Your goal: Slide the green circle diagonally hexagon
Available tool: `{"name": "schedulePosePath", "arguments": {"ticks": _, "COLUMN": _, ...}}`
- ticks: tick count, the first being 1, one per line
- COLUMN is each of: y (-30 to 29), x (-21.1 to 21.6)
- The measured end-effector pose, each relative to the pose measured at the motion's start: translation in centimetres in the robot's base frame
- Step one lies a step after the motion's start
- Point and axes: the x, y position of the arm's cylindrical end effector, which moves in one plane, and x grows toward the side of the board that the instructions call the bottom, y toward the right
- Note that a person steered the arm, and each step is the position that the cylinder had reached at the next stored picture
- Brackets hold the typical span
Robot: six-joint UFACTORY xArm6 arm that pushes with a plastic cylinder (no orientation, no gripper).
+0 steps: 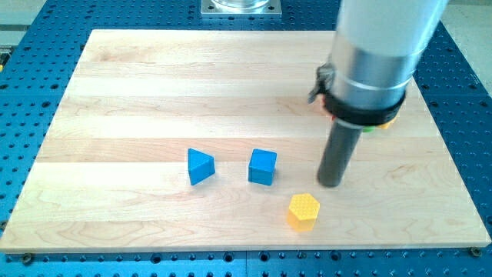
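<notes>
1. Desk [138,85]: a pale wooden board, and every item below lies on it.
2. Blue triangle [201,166]: at the view's left of centre, well apart from your rod.
3. Blue cube [262,167]: just to the right of the triangle, apart from it.
4. Yellow hexagon [303,210]: near the view's bottom, just below and left of your tip.
5. Tip [331,184]: the tool is a plain rod with nothing to open and nothing held. It rests beside no block; the hexagon is nearest.
6. Green circle [372,128]: you see only a green sliver under the arm's collar, beside orange and red slivers. Its shape cannot be confirmed.
7. Key relation: the circle lies up and right of your tip, and the hexagon down and left. Your tip stands between them on that diagonal, so you would likely need to get behind the circle first.
</notes>
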Motion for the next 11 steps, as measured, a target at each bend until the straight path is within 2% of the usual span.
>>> {"name": "schedulePosePath", "arguments": {"ticks": 1, "y": 5.7, "x": -3.1}}
{"name": "schedulePosePath", "arguments": {"ticks": 3, "y": 9.2, "x": -9.9}}
{"name": "schedulePosePath", "arguments": {"ticks": 6, "y": 6.6, "x": -18.6}}
{"name": "schedulePosePath", "arguments": {"ticks": 7, "y": 5.1, "x": -16.3}}
{"name": "schedulePosePath", "arguments": {"ticks": 9, "y": 5.2, "x": -8.5}}
{"name": "schedulePosePath", "arguments": {"ticks": 10, "y": 4.3, "x": -6.3}}
{"name": "schedulePosePath", "arguments": {"ticks": 11, "y": 3.8, "x": -10.1}}
